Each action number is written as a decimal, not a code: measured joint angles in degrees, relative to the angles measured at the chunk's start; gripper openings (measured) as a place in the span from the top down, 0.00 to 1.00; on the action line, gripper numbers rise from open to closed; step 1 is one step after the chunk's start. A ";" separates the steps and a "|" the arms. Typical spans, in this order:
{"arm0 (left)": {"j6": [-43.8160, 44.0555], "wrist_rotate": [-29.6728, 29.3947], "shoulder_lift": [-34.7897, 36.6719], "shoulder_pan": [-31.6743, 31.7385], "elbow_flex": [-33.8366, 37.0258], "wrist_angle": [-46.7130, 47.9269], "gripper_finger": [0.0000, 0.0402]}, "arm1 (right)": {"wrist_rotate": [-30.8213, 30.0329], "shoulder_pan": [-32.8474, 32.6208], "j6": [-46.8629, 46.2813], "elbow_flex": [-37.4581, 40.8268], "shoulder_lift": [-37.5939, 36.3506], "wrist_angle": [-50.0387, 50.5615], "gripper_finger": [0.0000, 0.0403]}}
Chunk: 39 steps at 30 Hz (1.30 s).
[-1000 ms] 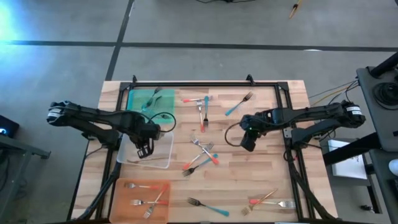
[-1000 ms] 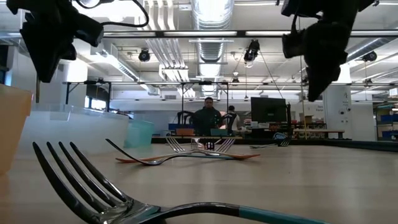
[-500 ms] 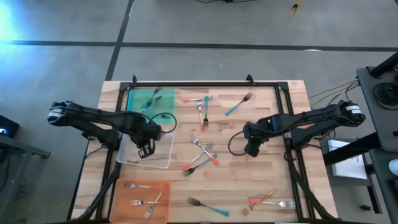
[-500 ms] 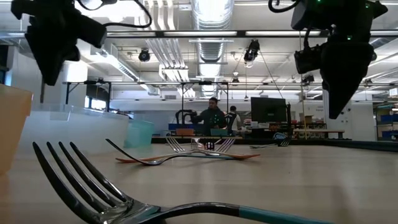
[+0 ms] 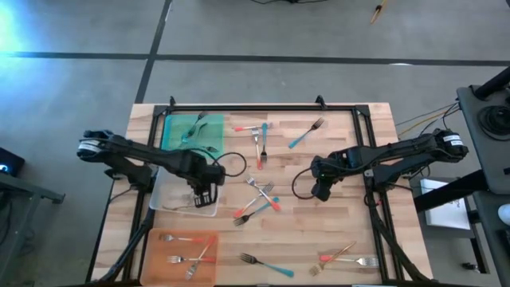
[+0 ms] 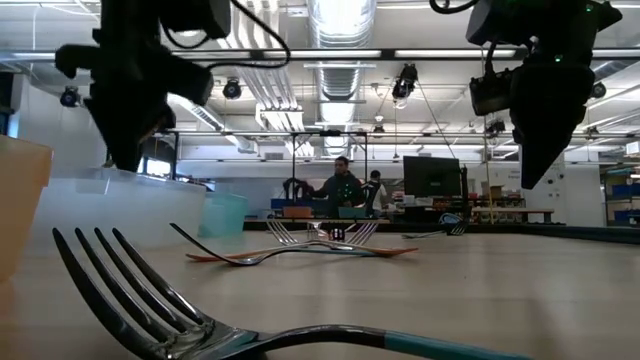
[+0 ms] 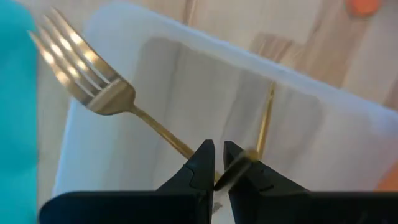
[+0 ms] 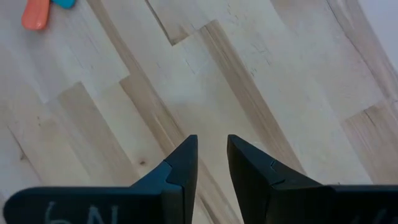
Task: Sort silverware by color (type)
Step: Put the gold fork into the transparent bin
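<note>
the left pincer (image 7: 216,163) hangs over the clear tray (image 5: 169,199) at the desk's (image 5: 335,231) left side, its fingers pressed together on the slim handle of a gold fork (image 7: 106,93); a second gold handle (image 7: 266,118) lies just beside it in the tray. the right pincer (image 5: 317,191) hovers over bare wood right of centre, fingers a little apart and holding nothing, as the right wrist view shows.

the rest of the silverware is scattered: a crossed cluster of teal- and coral-handled forks (image 5: 259,199) lies mid-desk, between the two pincers; a group of three forks and a single teal-handled one lie near the far edge, a teal-handled fork (image 5: 267,263) and a small mixed group (image 5: 347,257) near the front edge. a few coral-handled forks (image 5: 187,251) lie in the orange tray (image 5: 151,263), and something dark lies in the green tray (image 5: 171,127), too small to make out.

these forks look light, stiff and thin, likely slippery on the metal parts. lying flat, they give little to get under, so a pinch across the handle's middle seems safest, where the handle is thickest. in the crossed cluster, the topmost fork should probably go first, or its neighbours may get dragged along.
</note>
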State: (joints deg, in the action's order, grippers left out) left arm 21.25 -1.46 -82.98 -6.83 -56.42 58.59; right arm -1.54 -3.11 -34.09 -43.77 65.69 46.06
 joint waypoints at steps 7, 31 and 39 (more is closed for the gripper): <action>-0.41 -0.32 -5.61 -0.17 0.41 11.63 0.96 | 0.00 0.00 0.00 0.00 0.00 -0.07 0.80; 3.54 -0.13 2.37 -2.04 2.67 1.88 0.73 | 9.92 0.00 -2.37 -1.03 0.00 -0.14 0.80; -2.23 1.54 9.34 -5.04 3.29 -22.35 0.71 | 18.24 -6.55 -10.78 -1.44 0.06 -0.55 0.80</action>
State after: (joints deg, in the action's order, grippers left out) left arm 19.02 0.08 -73.63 -11.87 -53.13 36.23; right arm 16.70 -9.67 -44.86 -45.21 65.75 45.51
